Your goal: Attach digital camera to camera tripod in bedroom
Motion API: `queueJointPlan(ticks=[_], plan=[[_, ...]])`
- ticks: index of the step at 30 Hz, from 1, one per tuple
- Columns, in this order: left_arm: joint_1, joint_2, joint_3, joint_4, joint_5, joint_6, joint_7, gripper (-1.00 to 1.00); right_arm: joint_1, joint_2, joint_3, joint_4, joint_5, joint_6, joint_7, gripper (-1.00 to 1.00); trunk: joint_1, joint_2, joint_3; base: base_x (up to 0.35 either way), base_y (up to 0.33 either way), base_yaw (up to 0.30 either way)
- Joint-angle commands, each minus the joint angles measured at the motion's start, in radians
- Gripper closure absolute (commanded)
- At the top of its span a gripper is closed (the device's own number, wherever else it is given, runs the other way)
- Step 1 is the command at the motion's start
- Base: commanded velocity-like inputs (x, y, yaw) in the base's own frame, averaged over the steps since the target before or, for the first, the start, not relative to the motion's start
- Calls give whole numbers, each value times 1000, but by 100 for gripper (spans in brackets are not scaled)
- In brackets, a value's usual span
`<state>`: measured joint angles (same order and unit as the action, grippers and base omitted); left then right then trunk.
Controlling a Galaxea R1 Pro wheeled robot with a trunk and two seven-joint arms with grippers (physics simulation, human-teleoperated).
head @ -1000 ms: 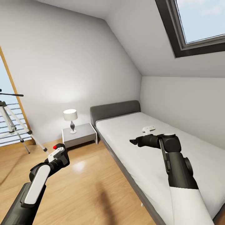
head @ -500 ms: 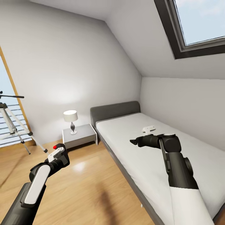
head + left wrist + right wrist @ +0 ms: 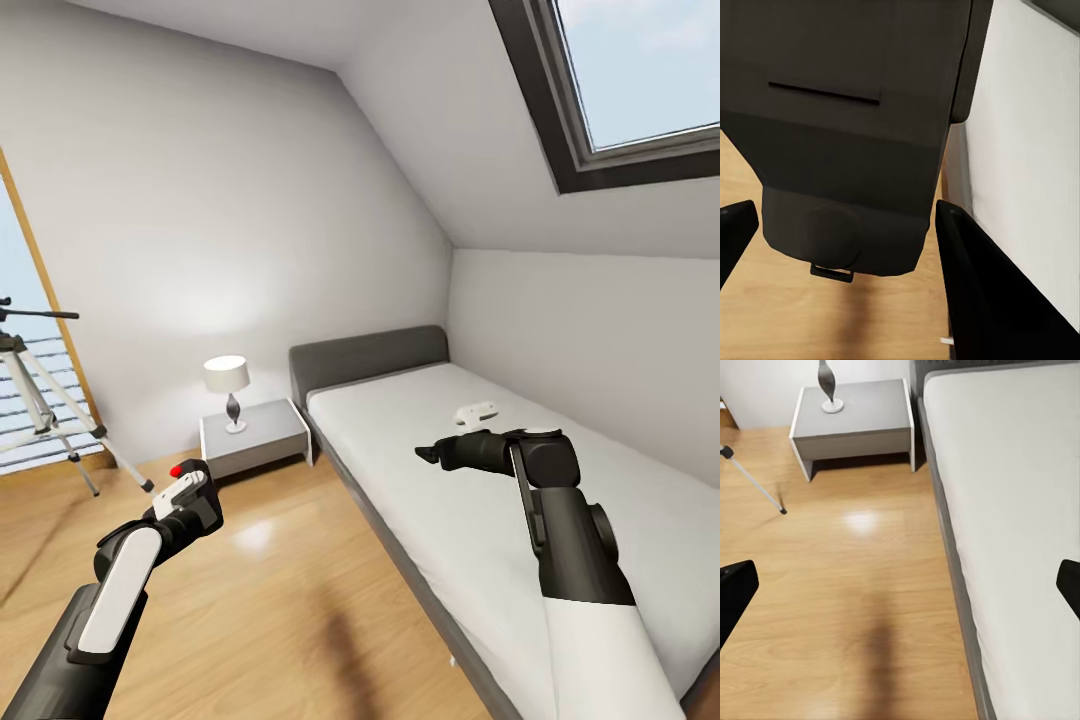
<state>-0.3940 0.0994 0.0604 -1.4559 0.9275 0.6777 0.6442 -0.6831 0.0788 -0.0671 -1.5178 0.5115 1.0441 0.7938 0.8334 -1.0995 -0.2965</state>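
Digital camera (image 3: 847, 142): black boxy body, held in the left gripper (image 3: 183, 492) low over the wood floor (image 3: 280, 600). In the left wrist view the body sits between the two dark fingers (image 3: 975, 277), both close against its sides; the grip reads as closed on it. In the head view only its red button (image 3: 176, 469) and the gripper's white casing are plain.

Camera tripod (image 3: 40, 400): silver legs, black head and long pan handle, standing by the wood-framed window (image 3: 40, 300) at the far left of the head view, cut by the frame edge. Well apart from the camera. One leg tip (image 3: 754, 480) shows in the right wrist view.

Right gripper (image 3: 432, 455): held out over the white mattress (image 3: 450, 520), fingers spread wide, nothing between them.

Other items: grey bedside table (image 3: 255, 432) bearing a small white-shaded lamp (image 3: 228, 388); grey headboard (image 3: 368, 352); skylight (image 3: 640, 70).

Hazards, as judged:
- The spread tripod legs reach out across the floor; a base driven in too close could knock one and tip the stand.
- The pan handle juts sideways at head height; the left arm could strike it on approach and swing the head off line.
- The camera's underside is hidden, so its seating against the head cannot be checked; a tilted or off-centre placement may fail to attach.
- Release before it seats would drop the camera to the floor.
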Motion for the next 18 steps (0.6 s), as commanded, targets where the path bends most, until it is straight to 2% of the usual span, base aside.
queueJointPlan(ticks=[1,18], plan=[[-1,0,0,-1,8,3,7,100,-1,1,-2,-1,10,3,10,-100,-4,6,2,0,0,0],[-1,0,-2,-1,8,3,6,100,-1,0,-2,1,14,3,10,-100,-69,125,55,0,0,0]])
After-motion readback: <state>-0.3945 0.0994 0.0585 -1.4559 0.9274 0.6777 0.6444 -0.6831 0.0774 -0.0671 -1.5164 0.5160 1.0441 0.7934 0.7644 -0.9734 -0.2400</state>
